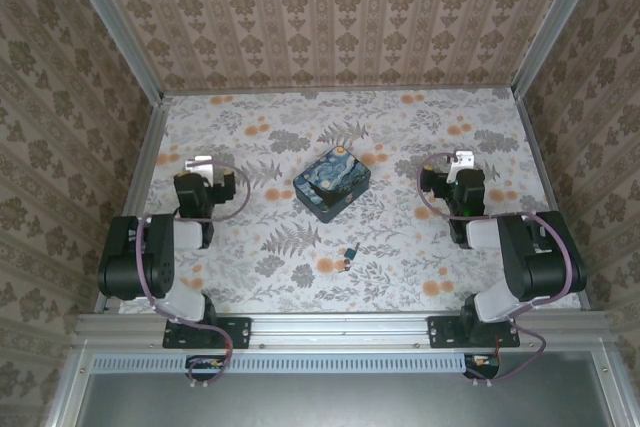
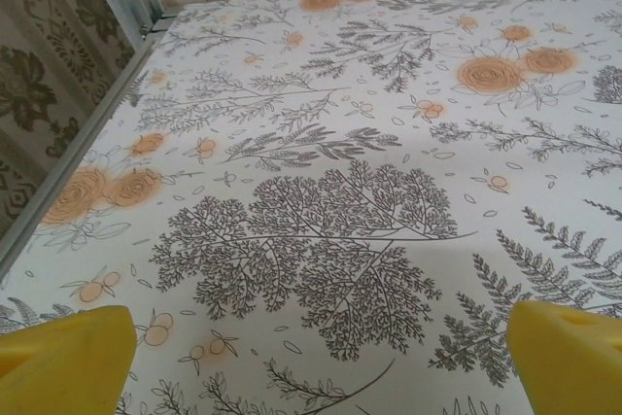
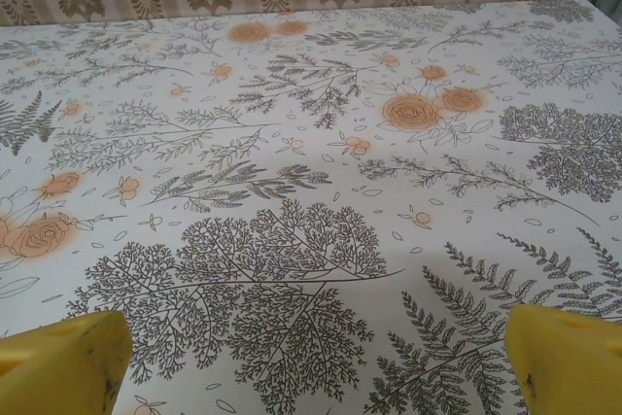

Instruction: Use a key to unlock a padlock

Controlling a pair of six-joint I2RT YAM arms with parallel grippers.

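Observation:
The padlock (image 1: 350, 256) is a tiny teal-blue body with a small brownish part at its lower left, lying on the floral tabletop (image 1: 400, 237) in front of the middle, between the two arms. I cannot make out a key as a separate thing. My left gripper (image 1: 200, 163) (image 2: 321, 362) sits at the left, far from the padlock, open, with only tablecloth between its yellow fingertips (image 2: 68, 357). My right gripper (image 1: 462, 160) (image 3: 316, 366) is at the right, likewise open over bare cloth, its yellow fingertips (image 3: 569, 357) wide apart.
A dark blue box (image 1: 332, 185) painted with a starry night stands at the table's centre, behind the padlock. Patterned walls close the back and both sides, with a metal rail (image 2: 68, 157) along the left edge.

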